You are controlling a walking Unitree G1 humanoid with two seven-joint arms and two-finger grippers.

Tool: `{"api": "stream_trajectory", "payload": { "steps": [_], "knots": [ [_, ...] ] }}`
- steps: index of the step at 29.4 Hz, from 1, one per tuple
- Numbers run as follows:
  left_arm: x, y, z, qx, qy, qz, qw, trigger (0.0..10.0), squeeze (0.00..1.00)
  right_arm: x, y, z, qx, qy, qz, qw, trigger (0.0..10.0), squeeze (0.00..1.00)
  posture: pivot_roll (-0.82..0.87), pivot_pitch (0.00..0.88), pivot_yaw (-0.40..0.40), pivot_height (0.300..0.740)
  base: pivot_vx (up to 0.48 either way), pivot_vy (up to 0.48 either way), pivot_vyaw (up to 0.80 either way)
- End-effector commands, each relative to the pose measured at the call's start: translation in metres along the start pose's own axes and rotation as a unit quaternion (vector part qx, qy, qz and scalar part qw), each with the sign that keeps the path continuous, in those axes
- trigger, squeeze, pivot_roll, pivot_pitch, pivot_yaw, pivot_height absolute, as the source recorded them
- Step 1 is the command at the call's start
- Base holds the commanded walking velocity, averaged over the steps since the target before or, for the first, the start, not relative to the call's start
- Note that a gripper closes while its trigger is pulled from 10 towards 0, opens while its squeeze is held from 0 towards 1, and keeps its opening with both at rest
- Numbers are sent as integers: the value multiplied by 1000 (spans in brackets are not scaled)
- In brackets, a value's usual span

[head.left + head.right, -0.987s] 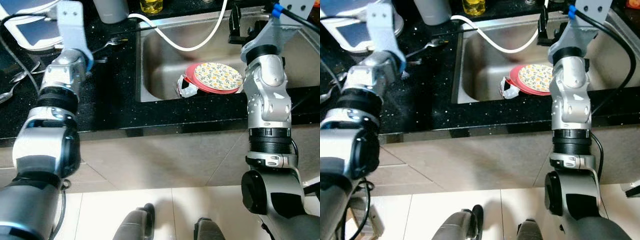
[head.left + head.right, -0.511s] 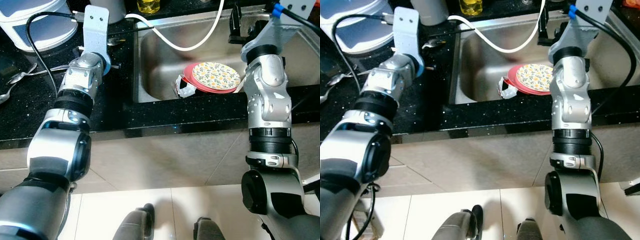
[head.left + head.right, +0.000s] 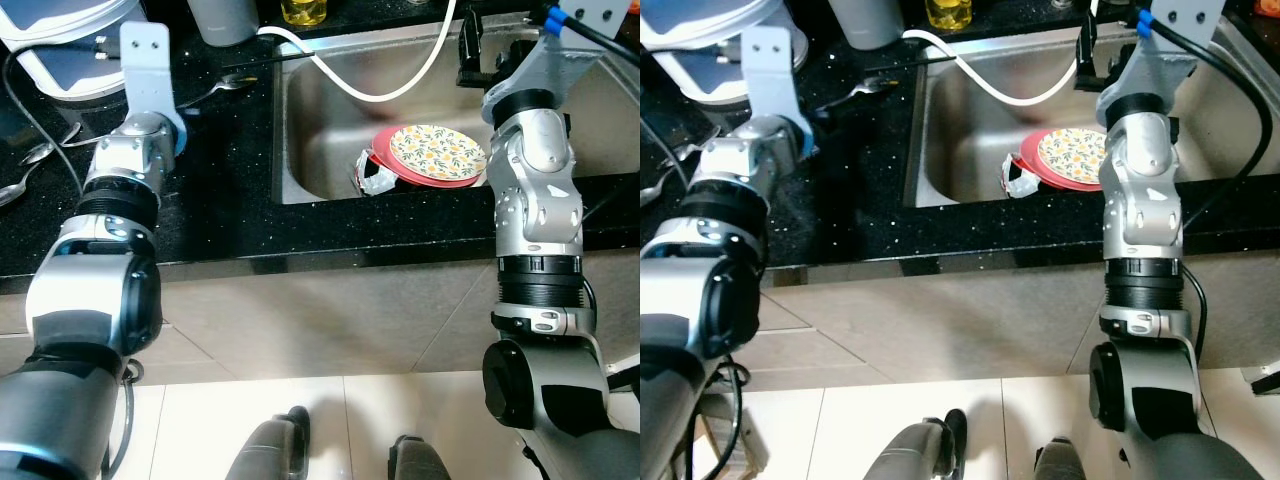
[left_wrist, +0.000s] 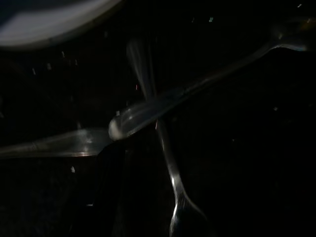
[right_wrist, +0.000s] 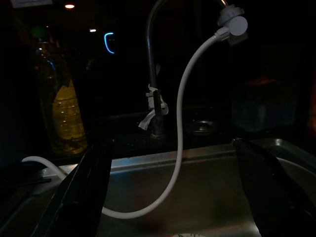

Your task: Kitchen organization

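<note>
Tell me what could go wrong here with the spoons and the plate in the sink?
Three things might go wrong:
1. The spoons lie crossed on the dark counter, so the left end effector may lift two at once or knock one away.
2. The white hose hangs into the sink near the right end effector, which could snag it.
3. The flowered plate rests tilted on a red dish; a bump could make it slide.

Floral plate (image 3: 437,151): round, white with yellow-orange flowers, resting tilted atop a red plate (image 3: 428,177) at the sink's (image 3: 330,150) near wall. Spoons (image 3: 25,170): several, steel, scattered flat on the black counter left of the sink; two cross each other (image 4: 158,111).
</note>
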State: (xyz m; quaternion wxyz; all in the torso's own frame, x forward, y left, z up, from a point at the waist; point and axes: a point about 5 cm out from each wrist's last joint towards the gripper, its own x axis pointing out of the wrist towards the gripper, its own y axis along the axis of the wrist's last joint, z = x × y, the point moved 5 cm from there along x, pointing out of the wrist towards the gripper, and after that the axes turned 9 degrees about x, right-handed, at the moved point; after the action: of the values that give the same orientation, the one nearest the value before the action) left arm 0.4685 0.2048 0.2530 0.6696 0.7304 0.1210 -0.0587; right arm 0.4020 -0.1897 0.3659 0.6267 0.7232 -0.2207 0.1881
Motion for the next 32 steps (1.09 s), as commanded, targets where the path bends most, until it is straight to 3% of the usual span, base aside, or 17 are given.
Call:
{"api": "stream_trajectory", "payload": {
  "steps": [1, 4, 5, 6, 7, 8, 9, 12, 21, 24, 26, 28, 29, 30, 31, 32],
  "knots": [
    [1, -14, -11, -17, 8, -29, 999, 10000, 0, 0, 2, -6, 4, 9, 6, 1000, 10000, 0, 77, 123, 154, 740, 0, 0, 0],
    [1, -24, -12, -36, 12, -48, 998, 10000, 0, 0, 2, -6, 4, 9, 6, 1000, 10000, 0, 77, 123, 153, 740, 0, 0, 0],
    [1, -30, -14, -51, 19, -61, 997, 8706, 0, 0, 2, -6, 4, 9, 6, 1000, 10000, 0, 77, 126, 153, 740, 0, 0, 0],
    [1, -30, -14, -51, 19, -61, 997, 8706, 0, 0, 2, -6, 4, 9, 6, 1000, 10000, 0, 77, 126, 153, 740, 0, 0, 0],
    [1, -37, -17, -67, 25, -72, 995, 6510, 0, 1, 2, -6, 4, 9, 6, 1000, 10000, 0, 77, 126, 153, 740, 0, 0, 0],
    [1, -37, -17, -67, 25, -72, 995, 6510, 0, 1, 2, -6, 4, 9, 6, 1000, 10000, 0, 77, 126, 153, 740, 0, 0, 0],
    [1, -43, -19, -80, 31, -83, 993, 0, 0, 1, 3, -6, 4, 9, 6, 1000, 10000, 0, 76, 131, 152, 740, 0, 0, 0],
    [1, -50, -20, -92, 35, -95, 991, 0, 0, 1, 3, -6, 3, 9, 5, 1000, 10000, 0, 77, 134, 152, 740, 0, 0, 0],
    [1, -48, -20, -92, 37, -89, 991, 0, 0, 1, 2, -6, 3, 8, 5, 1000, 10000, 0, 77, 137, 153, 740, 0, 0, 0],
    [2, -38, -21, -72, 42, -68, 994, 0, 0, 1, 2, -6, 3, 8, 4, 1000, 10000, 0, 77, 137, 153, 740, 0, 0, 0],
    [1, -12, -14, -57, 28, -14, 998, 0, 0, 1, 2, -5, 3, 7, 4, 1000, 10000, 0, 77, 139, 152, 740, 0, 0, 0],
    [1, -12, -14, -57, 28, -14, 998, 0, 0, 1, 2, -5, 3, 7, 4, 1000, 10000, 0, 77, 139, 152, 740, 0, 0, 0],
    [0, -1, -12, -40, 27, 11, 999, 4000, 0, 1, 2, -5, 3, 7, 4, 1000, 10000, 0, 77, 139, 152, 740, 0, 0, 0],
    [0, -1, -12, -40, 27, 11, 999, 4000, 0, 1, 2, -5, 3, 7, 4, 1000, 10000, 0, 77, 139, 152, 740, 0, 0, 0],
    [-2, 11, -9, -20, 24, 38, 999, 10000, 0, 1, 2, -5, 3, 7, 4, 1000, 10000, 0, 77, 139, 152, 740, 0, 0, 0],
    [-4, 25, -5, 1, 23, 68, 997, 10000, 0, 1, 2, -5, 3, 7, 4, 1000, 10000, 0, 79, 139, 153, 740, 0, 0, 0]
  ]
}}
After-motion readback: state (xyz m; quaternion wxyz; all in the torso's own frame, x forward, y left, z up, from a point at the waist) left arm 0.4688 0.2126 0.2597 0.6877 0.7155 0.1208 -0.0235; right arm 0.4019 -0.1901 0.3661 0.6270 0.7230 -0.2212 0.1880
